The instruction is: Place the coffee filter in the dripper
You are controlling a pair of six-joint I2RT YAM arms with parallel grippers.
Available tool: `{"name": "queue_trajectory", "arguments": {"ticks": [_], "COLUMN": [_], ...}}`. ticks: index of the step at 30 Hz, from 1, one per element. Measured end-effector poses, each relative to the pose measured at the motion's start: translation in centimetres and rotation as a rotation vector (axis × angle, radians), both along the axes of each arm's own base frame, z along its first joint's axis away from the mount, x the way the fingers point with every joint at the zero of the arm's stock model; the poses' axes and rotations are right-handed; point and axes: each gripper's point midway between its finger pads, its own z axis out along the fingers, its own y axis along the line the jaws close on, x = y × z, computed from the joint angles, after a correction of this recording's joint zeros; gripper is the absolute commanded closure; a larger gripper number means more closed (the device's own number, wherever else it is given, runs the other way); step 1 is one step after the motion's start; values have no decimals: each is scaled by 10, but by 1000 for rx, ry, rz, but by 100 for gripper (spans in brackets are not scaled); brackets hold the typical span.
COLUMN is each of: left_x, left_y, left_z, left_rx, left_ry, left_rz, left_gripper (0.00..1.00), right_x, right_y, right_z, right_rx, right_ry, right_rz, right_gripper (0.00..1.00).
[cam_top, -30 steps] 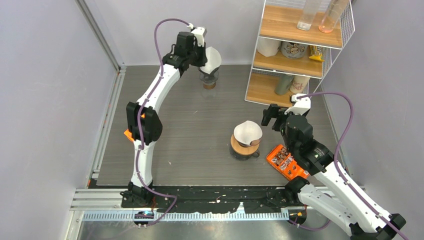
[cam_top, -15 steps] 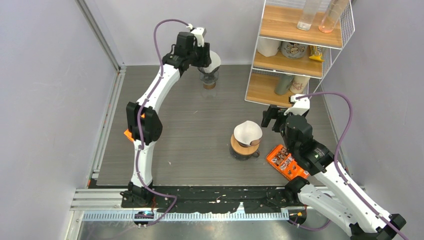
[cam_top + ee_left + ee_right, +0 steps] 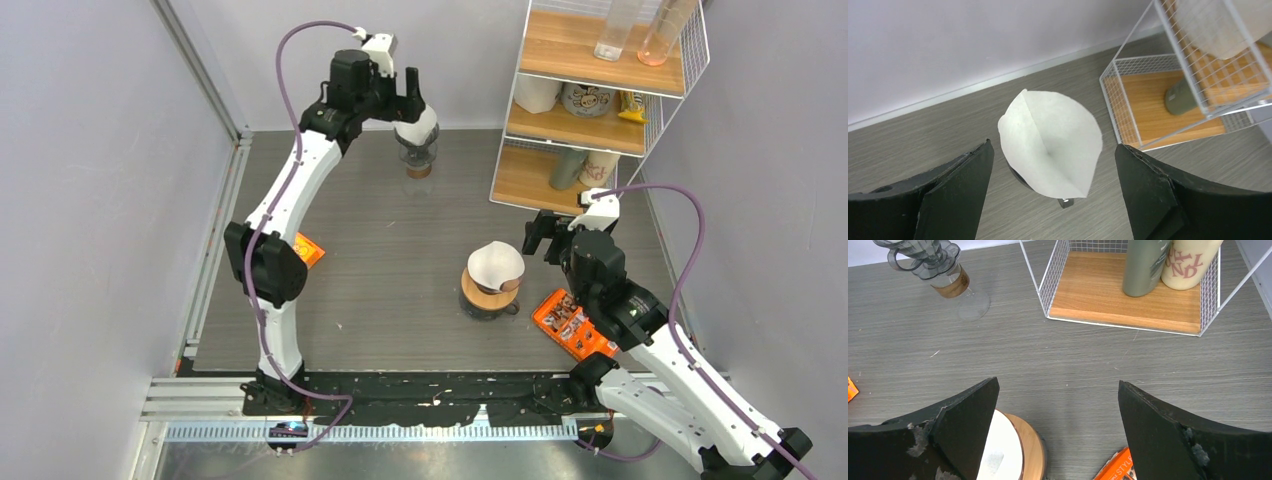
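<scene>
A white paper coffee filter point(image 3: 1050, 142) stands as an open cone in the dark dripper point(image 3: 1017, 175), which rests on a glass server with a wooden collar point(image 3: 418, 168) at the back of the table. My left gripper point(image 3: 1052, 146) hovers over it, open wide, with its fingers point(image 3: 953, 195) well apart from the paper on both sides. From above, the left gripper point(image 3: 405, 98) sits just above the filter point(image 3: 417, 127). My right gripper point(image 3: 541, 238) is open and empty, beside a stack of filters point(image 3: 495, 265) on a round wooden holder point(image 3: 1033, 450).
A white wire rack with wooden shelves point(image 3: 600, 100) stands at the back right, holding cups and a green bottle point(image 3: 1145, 265). An orange packet point(image 3: 572, 325) lies under the right arm. Another orange item point(image 3: 308, 248) lies by the left arm's elbow.
The left gripper went from shut on the filter to wide open and rose a little; the filter stays seated in the dripper. The left elbow swung left. The right arm has not moved.
</scene>
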Motion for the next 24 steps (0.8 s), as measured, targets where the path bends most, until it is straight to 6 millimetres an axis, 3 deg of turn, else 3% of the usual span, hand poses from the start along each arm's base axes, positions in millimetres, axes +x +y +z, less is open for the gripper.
{"name": "queue_trajectory", "arguments": {"ticks": [6, 12, 15, 19, 24], "left_x": [-8, -7, 3, 19, 32], "left_y": [-7, -17, -25, -32, -33], "left_z": [28, 22, 13, -14, -55], "left_rx": [-66, -109, -126, -126, -89], "left_ry": [-49, -15, 4, 49, 119], "left_rz": [-32, -44, -38, -5, 53], "left_gripper": [1, 32, 49, 66, 72], "right_x": [-1, -2, -2, -3, -3], "right_y": [-1, -1, -2, -2, -2], "right_z": [2, 3, 4, 2, 2], "right_rx": [2, 5, 6, 2, 0], "right_ry": [-7, -12, -13, -7, -5], "right_rz": [1, 0, 1, 0, 1], "right_gripper": [5, 5, 4, 5, 5]}}
